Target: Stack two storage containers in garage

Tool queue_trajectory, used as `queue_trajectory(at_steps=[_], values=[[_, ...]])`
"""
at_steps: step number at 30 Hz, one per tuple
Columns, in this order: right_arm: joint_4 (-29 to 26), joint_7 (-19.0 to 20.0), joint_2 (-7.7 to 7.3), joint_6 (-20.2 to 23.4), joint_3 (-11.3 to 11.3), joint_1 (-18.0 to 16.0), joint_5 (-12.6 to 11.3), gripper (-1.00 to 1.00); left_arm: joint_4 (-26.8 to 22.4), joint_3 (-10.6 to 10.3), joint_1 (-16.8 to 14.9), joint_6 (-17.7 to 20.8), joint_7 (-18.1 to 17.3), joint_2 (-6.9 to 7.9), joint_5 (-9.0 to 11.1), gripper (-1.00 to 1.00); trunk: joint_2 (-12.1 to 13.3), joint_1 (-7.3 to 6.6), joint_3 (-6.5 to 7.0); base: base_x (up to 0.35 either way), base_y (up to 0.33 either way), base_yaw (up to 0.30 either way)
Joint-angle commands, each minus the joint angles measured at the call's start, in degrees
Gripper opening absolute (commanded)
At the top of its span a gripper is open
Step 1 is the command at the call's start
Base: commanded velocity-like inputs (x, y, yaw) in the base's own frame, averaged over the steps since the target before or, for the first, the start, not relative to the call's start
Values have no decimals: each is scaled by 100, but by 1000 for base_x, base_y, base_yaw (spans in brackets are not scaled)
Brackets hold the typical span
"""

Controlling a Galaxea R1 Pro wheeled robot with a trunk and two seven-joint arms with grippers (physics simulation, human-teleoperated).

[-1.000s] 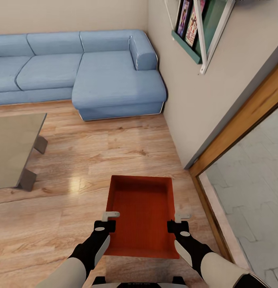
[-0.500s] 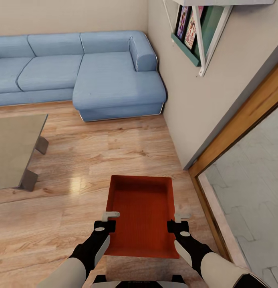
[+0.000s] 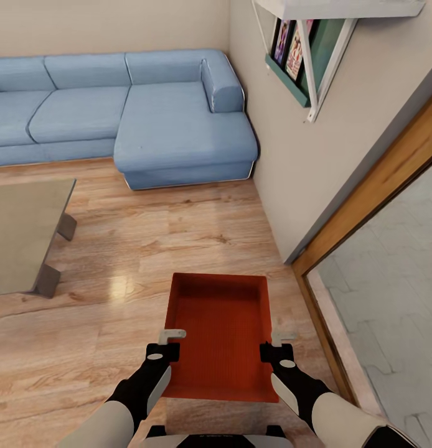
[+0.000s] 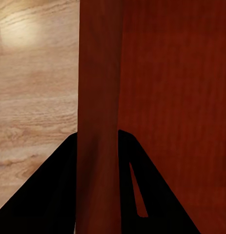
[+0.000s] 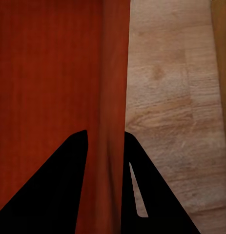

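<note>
Head camera looks steeply down and forward over both arms at an orange-red container (image 3: 219,333), sofa (image 3: 129,115) in the frame's upper left. Each wrist camera sits tight against a container (image 4: 166,97) wall (image 5: 113,97); all three share the wood floor (image 3: 178,230).

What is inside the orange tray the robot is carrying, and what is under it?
The storage container is empty: just its ribbed orange bottom. The left tool and right tool clamp its side walls. Wood-plank floor surrounds it; the patch directly underneath is hidden.
</note>
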Motion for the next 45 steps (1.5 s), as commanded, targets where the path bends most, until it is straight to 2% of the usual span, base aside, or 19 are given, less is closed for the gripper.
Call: queue_trajectory(at_steps=[1,45], values=[[-5,-49,-35,-157,-56,-10,52,-100,44,-39,1,346,85,12,61,-100,38,-22,15,0,0,0],[-5,-35,-44,-153,-57,-10,52,-100,44,-39,1,346,103,12,56,-100,1803,-988,805,0,0,0]])
